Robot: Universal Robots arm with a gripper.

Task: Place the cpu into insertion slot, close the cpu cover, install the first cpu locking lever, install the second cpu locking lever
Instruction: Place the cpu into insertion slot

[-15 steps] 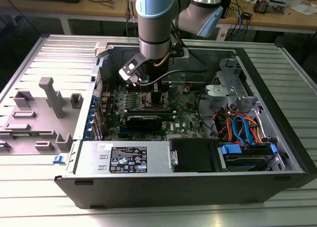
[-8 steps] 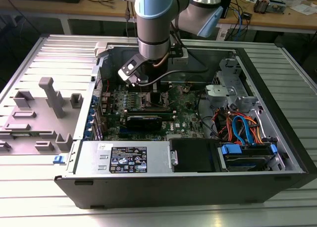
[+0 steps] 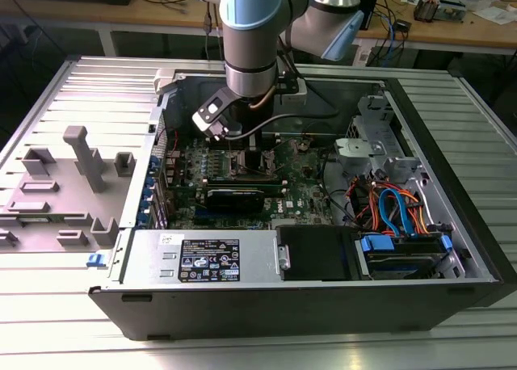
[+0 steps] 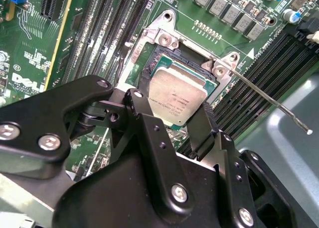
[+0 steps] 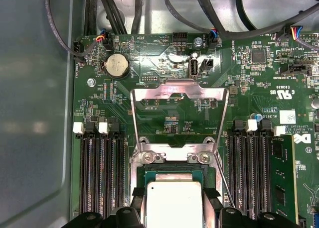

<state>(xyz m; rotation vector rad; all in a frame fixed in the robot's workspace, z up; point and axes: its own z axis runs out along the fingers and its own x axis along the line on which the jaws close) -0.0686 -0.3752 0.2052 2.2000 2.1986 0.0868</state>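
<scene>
Looking into open PC case, arm down over green board. Gripper clamped on two opposite edges of cpu, right at insertion slot; can't tell if seated. Behind slot, cpu cover standing open. Alongside, thin locking lever unlatched.

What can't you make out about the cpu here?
- Whether the cpu sits fully in the insertion slot: second wrist view, the gripper covers two of its edges.
- Part of the cpu: first wrist view, cut off by the picture edge.
- Most of the insertion slot: exterior view, arm in front.
</scene>
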